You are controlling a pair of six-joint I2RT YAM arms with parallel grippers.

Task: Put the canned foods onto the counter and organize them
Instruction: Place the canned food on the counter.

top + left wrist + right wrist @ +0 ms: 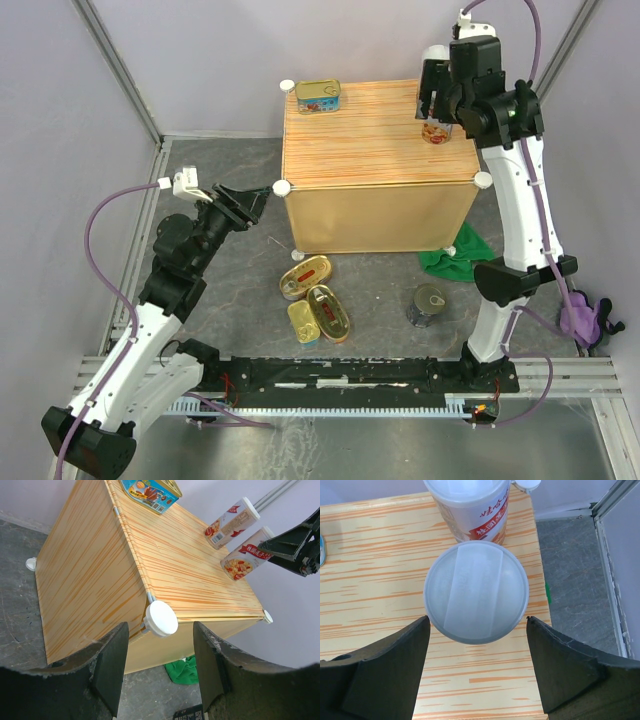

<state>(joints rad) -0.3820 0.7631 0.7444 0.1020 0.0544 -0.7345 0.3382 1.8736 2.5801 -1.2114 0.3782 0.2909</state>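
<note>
- Pale lilac walls (200, 60) close in a lower grey bench (230, 290), mottled like stone, with both arms bolted at its near edge.
- At the left, the left tool (258, 200) points at the near-left white knob (282, 187) of the raised light-wood bench (380, 150). Its jaws stand partway apart with nothing between them, and the wrist view shows the knob just beyond the fingertips.
- Next to the right, three tins lie close together on the lower grey bench, in front of the raised one. There is an oval gold tin with a red label (304, 276) and a second oval tin (328, 313) nearer the arms. A rectangular gold-lidded tin (302, 322) lies just beside the second oval's left edge.
- On the raised bench's striped plank top, a rectangular tin with a blue printed side (318, 96) sits at the far-left corner.
- Further right, a dark cylinder tin (429, 305) stands upright on the lower grey bench, apart from the three.
- Two white-lidded cans stand upright near the raised bench's far-right corner. The nearer can (476, 592) stands just in front of the farther can (470, 505); whether they touch cannot be told.
- The right tool (434, 110) hangs over the nearer can, jaws spread wide, one finger at each side of the lid, gripping nothing.
- A crumpled green cloth (455, 255) lies at the raised bench's near-right foot.
</note>
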